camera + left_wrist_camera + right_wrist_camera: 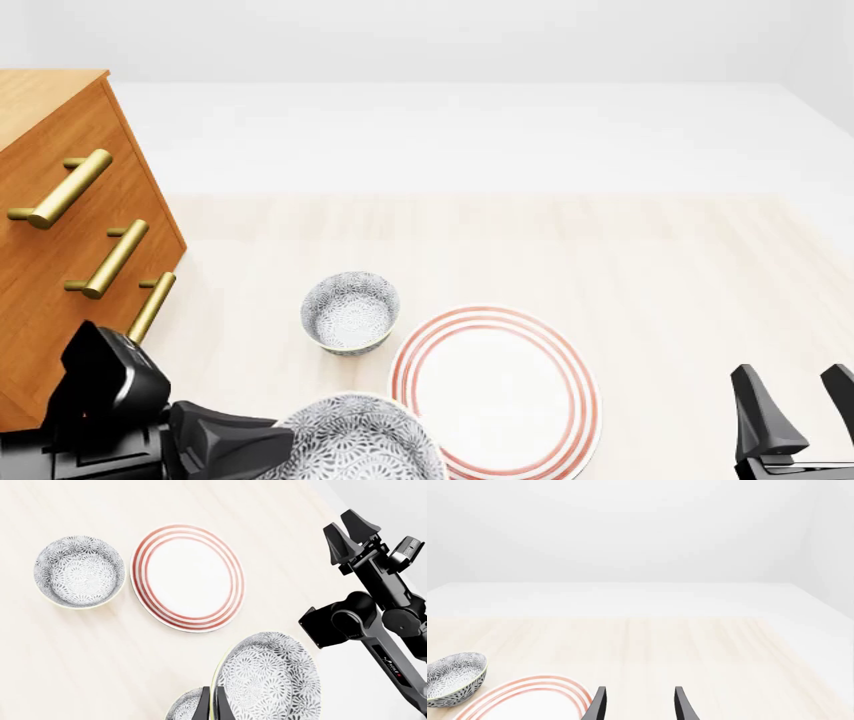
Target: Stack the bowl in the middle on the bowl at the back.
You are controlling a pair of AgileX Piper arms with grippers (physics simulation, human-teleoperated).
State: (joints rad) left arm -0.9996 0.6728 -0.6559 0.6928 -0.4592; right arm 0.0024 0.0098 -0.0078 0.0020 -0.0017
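The bowl in the middle (267, 680), white with a dense grey-black speckle, hangs lifted above the table, and my left gripper (213, 702) is shut on its rim. In the front view this bowl (358, 440) sits at the bottom edge, left of the plate. The bowl at the back (350, 312) is its twin and stands upright on the table further away, also seen in the wrist views (79, 571) (454, 679). My right gripper (798, 405) is open and empty at the near right, its fingers (599, 702) apart.
A large flat white plate with red rings (494, 390) lies right of both bowls. A wooden drawer cabinet with brass handles (67, 250) stands along the left side. The right arm (373, 610) crosses the left wrist view.
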